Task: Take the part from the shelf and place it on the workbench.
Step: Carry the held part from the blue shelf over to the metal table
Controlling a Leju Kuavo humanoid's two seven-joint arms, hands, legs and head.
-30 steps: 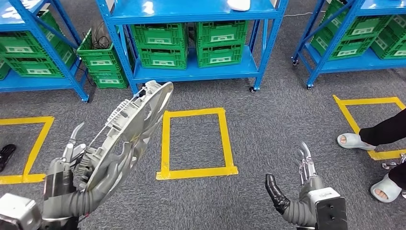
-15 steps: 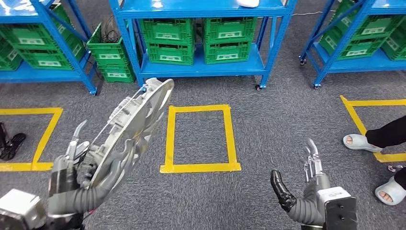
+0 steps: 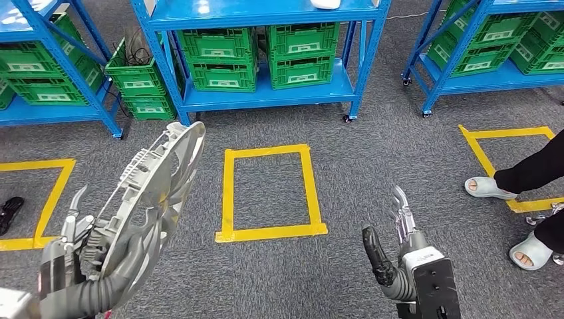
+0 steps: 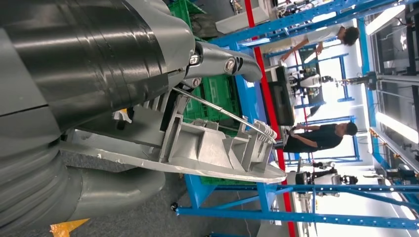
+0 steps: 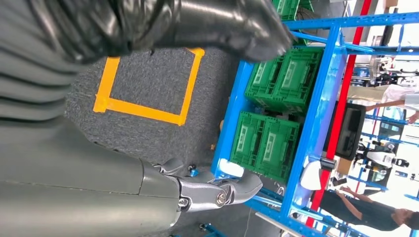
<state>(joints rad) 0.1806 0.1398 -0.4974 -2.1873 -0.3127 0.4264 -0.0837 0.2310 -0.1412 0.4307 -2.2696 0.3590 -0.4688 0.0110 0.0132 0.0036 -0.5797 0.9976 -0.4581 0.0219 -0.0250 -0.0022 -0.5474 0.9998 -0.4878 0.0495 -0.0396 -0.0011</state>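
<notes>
The part is a large round grey disc with ribs and curved spokes (image 3: 154, 196), tilted up on edge at the lower left of the head view. My left hand (image 3: 83, 242) grips its lower rim from behind, thumb and fingers wrapped around it. In the left wrist view the ribbed grey part (image 4: 212, 150) runs out from between the fingers. My right hand (image 3: 392, 242) hangs at the lower right with thumb and fingers spread and nothing in it. Its thumb (image 5: 217, 22) and a silver finger (image 5: 217, 190) stand apart in the right wrist view.
Blue shelving (image 3: 266, 96) with several green crates (image 3: 219, 56) stands ahead on grey carpet. A yellow taped rectangle (image 3: 269, 193) marks the floor in front of me. A person's sandalled feet (image 3: 492, 188) stand at the right by another taped square.
The whole view has swung, so the camera has moved. The part in my left hand sits lower and further left in the picture. My right hand stays spread.
</notes>
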